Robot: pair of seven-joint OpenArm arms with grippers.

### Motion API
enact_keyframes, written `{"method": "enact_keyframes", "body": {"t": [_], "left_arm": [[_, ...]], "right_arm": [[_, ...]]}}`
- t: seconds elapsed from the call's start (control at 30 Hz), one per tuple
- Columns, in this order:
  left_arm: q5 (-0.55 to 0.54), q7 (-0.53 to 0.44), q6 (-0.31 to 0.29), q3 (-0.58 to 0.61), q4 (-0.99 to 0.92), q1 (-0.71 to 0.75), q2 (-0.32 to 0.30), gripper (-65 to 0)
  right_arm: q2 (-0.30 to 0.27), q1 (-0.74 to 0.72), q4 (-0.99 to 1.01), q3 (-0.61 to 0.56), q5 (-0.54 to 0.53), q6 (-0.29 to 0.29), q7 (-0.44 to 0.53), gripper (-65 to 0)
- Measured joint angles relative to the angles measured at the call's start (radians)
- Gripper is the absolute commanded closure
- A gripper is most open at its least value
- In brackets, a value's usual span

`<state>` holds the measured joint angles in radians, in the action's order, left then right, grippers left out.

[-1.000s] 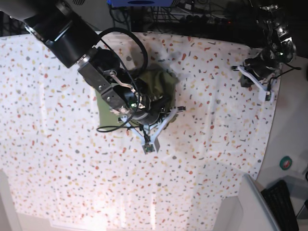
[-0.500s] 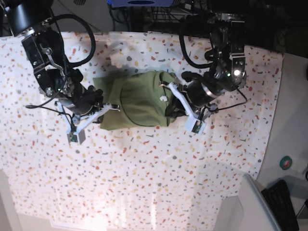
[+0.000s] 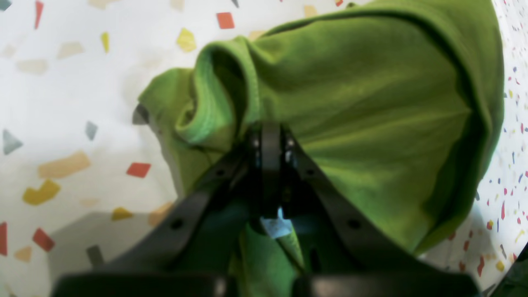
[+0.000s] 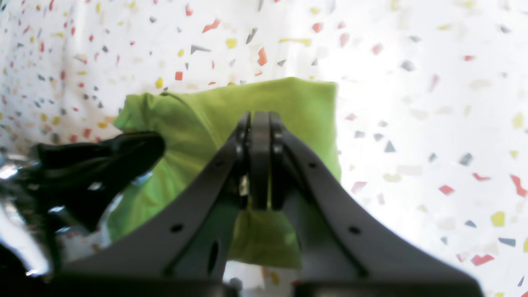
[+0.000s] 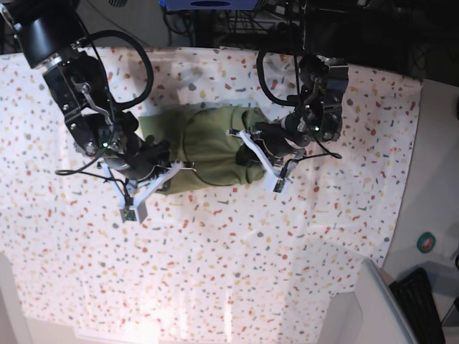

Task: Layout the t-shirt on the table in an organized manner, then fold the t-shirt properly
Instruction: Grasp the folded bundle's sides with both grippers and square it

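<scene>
The t-shirt [image 5: 208, 147] (olive, bunched) is pinched by neither gripper

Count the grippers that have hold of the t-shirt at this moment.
0. The right gripper is shut and empty above the t-shirt at its left end in the base view; the left gripper is shut and empty against its right end.

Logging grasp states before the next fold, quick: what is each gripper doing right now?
Left gripper: shut and empty, resting on the t-shirt.
Right gripper: shut and empty, above the t-shirt.
</scene>
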<state>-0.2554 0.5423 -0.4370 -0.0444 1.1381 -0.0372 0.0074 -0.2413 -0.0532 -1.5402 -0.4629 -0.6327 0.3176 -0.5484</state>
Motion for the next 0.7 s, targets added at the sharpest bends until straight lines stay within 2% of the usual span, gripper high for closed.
{"method": "enact_keyframes", "body": {"t": [0.17,0.2,0.27,0.37,0.57,0.7], "left_arm": [[-0.003,0.0,0.0,0.0,-0.003,0.0,-0.008,0.0],[-0.003,-0.001,0.0,0.0,-0.003,0.0,-0.008,0.0],[-0.003,-0.001,0.0,0.0,-0.003,0.0,-0.008,0.0],[-0.003,-0.001,0.0,0.0,-0.004,0.0,-0.008,0.0],[0.068,-0.008,-0.006,0.0,0.001,-0.001,0.002,0.0],[0.061,-0.008,-0.006,0.0,0.001,-0.001,0.001,0.0]], "right_arm": [[0.015,-0.034,0.13,-0.03,-0.004,-0.005,0.082,0.0],[0.016,-0.038,0.149,-0.03,0.003,-0.015,0.092,0.0],[0.027,-0.044,0.187,-0.021,0.004,-0.081,0.111,0.0],[0.048,-0.065,0.286,-0.023,0.0,-0.107,0.149,0.0],[0.043,-0.073,0.392,-0.023,-0.007,-0.117,0.246,0.0],[0.041,-0.071,0.377,-0.023,-0.006,-0.116,0.25,0.0]]}}
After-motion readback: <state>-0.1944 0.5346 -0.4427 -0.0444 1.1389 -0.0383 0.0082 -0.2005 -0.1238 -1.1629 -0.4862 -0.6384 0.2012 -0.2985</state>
